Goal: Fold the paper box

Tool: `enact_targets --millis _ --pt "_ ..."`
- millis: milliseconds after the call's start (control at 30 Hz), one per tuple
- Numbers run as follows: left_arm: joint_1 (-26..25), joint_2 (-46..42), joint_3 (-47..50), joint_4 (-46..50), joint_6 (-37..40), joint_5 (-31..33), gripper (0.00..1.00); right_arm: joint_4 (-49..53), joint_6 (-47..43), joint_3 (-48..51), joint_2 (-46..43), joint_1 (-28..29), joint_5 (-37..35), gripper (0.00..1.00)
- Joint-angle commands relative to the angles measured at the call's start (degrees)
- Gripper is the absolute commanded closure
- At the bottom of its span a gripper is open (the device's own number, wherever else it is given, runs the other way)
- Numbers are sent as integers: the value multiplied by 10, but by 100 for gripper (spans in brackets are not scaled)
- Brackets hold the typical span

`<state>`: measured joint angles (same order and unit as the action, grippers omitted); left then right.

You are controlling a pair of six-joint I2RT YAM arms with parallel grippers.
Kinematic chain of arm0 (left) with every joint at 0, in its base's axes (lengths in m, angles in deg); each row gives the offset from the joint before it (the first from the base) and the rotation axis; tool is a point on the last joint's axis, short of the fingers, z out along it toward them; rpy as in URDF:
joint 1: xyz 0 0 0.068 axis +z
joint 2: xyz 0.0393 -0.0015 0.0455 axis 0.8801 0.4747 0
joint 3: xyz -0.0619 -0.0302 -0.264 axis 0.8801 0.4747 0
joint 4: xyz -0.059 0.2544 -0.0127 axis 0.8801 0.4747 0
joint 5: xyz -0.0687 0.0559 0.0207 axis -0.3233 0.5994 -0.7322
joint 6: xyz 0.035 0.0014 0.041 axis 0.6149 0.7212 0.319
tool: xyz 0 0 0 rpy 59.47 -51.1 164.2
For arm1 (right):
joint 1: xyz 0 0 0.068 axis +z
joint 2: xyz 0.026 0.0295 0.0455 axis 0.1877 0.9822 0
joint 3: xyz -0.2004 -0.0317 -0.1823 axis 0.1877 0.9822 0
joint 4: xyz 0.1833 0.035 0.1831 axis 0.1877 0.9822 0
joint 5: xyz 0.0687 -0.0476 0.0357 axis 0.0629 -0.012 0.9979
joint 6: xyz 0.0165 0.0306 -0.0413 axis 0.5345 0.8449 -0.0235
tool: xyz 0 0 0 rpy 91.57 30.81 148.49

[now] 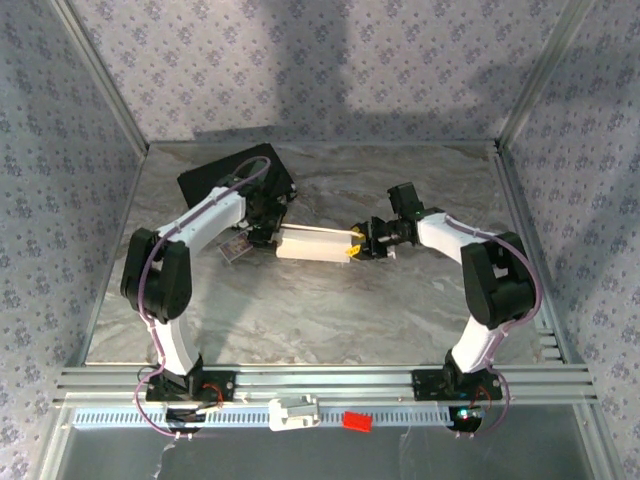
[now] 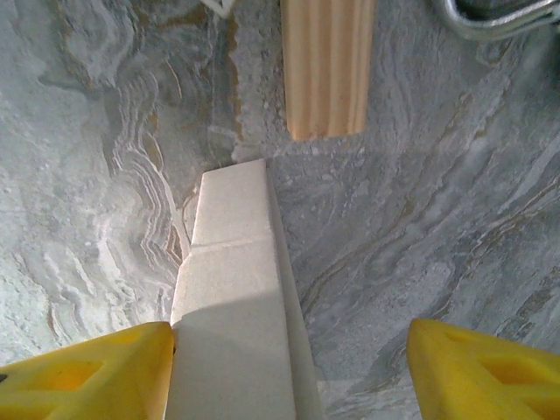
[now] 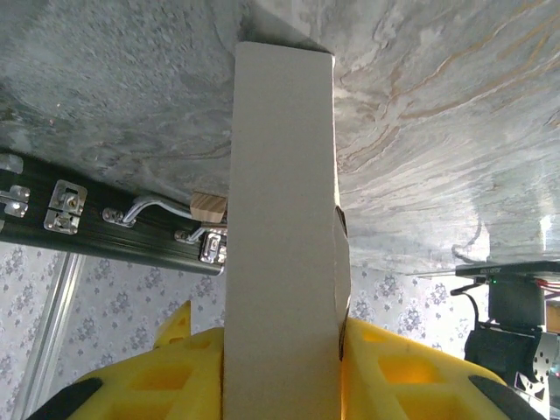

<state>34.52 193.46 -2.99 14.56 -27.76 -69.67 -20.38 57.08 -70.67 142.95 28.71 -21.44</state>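
Flanking one paper box (image 1: pixel 312 243), two claws (image 1: pixel 270 236) (image 1: pixel 358 246)

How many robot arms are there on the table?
2. The left arm reaches from the left to one end of the paper box; the right arm reaches from the right to its other end.

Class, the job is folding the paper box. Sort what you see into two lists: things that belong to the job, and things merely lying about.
Belongs to the job:
paper box
right claw, gripping one end of it
left claw, open at its other end

Lying about:
black case
small printed card
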Motion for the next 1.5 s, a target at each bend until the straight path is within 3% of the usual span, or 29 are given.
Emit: enact_targets --millis 0,200,333,433,567,767,867,967,1167,1467 --pt "-22 7 -15 12 -14 -18 32 51 -19 7 -8 -8 3 65" --pt "-34 -12 7 10 -59 -27 42 66 -39 -4 0 -20 10 64" --pt "-34 -17 9 38 -83 -22 53 117 -118 -30 -3 -39 -5 45" --pt "-34 -15 7 57 -104 -19 59 217 -282 -113 -5 -58 -40 32" --pt "-31 -12 -20 125 -125 -19 65 394 -582 -227 -16 -73 -137 29" --pt "-22 -15 -47 195 -149 -21 72 296 -901 -144 -183 -22 -301 34" --pt "-20 -13 -54 209 -159 -16 72 219 -1029 -91 -250 10 -257 37" --pt "-16 -5 -53 212 -162 -22 70 189 -1131 -48 -269 52 -245 46" --pt "-4 23 -69 224 -140 -36 70 289 -1258 -146 -156 95 -274 46" --pt "3 32 -75 225 -127 -34 70 308 -1274 -218 -67 119 -355 46"
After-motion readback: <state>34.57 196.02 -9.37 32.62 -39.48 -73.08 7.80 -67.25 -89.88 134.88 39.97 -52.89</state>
